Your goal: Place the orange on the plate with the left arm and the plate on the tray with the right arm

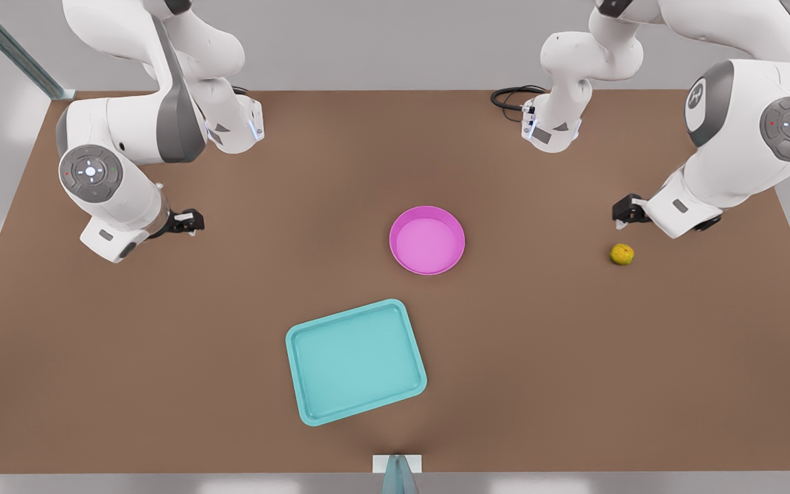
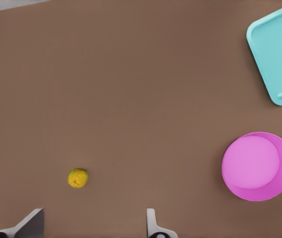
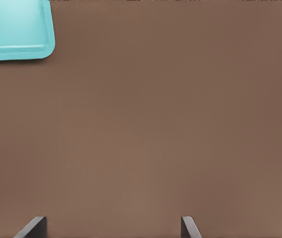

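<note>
The small yellow-orange orange (image 1: pixel 622 254) lies on the brown table toward the front view's right. Just above and behind it hovers my left gripper (image 1: pixel 627 209), open; the left wrist view has the orange (image 2: pixel 78 178) a little ahead of the open fingers of the left gripper (image 2: pixel 91 225). The pink plate (image 1: pixel 427 240) sits empty mid-table, and the left wrist view catches the plate (image 2: pixel 258 166) too. Nearer the front edge lies the empty teal tray (image 1: pixel 356 361), also the tray (image 2: pixel 279 54) and a corner of the tray (image 3: pixel 14 29). My right gripper (image 1: pixel 189 221) waits open at the front view's left, over bare table (image 3: pixel 111 227).
A black cable (image 1: pixel 511 96) coils at the table's back edge by the arm base (image 1: pixel 551 130). A small camera mount (image 1: pixel 396 466) stands at the front edge. Bare brown table lies between the plate, tray and orange.
</note>
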Controlling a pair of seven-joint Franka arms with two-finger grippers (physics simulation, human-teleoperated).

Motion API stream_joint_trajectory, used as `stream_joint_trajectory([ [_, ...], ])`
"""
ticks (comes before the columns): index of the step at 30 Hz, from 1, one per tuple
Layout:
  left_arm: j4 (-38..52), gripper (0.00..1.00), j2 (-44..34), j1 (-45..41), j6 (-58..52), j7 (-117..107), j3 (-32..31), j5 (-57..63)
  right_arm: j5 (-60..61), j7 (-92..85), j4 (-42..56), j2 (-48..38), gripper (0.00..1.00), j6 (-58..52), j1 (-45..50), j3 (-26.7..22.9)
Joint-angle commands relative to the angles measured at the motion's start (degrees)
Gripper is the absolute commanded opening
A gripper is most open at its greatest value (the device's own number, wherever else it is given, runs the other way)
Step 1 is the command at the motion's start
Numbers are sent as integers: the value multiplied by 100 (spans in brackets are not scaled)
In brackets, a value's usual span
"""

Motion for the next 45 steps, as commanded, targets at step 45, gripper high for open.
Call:
stream_joint_trajectory([
  [45, -5521, 63, 1474, 252, 5378, 2300, 1950, -216, -46, 55, -55, 101, 100, -45, -57, -84],
])
